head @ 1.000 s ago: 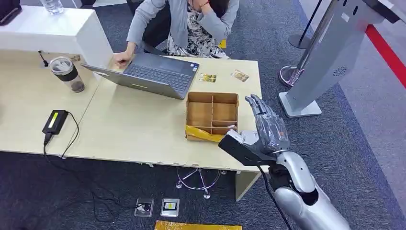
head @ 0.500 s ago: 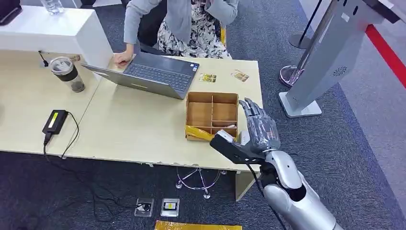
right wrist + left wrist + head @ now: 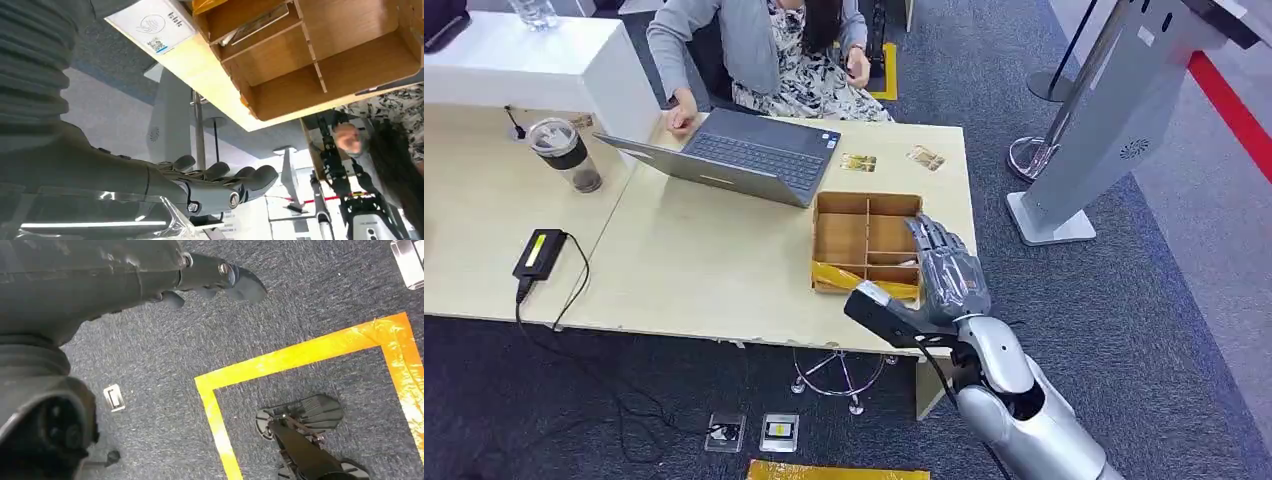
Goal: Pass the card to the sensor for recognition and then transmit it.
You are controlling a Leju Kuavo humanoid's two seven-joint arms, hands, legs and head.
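A wooden divided box [image 3: 867,238] stands near the table's right front edge. A pale card [image 3: 256,25] lies slanted in one of its front compartments. My right hand [image 3: 944,268] hovers over the box's right front corner with fingers stretched out and nothing in them; in the right wrist view the right hand [image 3: 220,186] is apart from the box [image 3: 320,70]. The grey sensor kiosk [image 3: 1114,120] stands on the floor to the right of the table. My left hand [image 3: 215,277] hangs above the carpet, fingers loose, holding nothing.
Two small cards [image 3: 857,162] [image 3: 925,157] lie on the table [image 3: 704,270] behind the box. A person works at a laptop [image 3: 744,155] at the far side. A cup [image 3: 564,155] and a power adapter [image 3: 539,253] sit to the left. Yellow tape [image 3: 280,360] marks the floor.
My right hand has moved left, from beside the table's edge to over the box's right corner. The seated person has shifted to the left.
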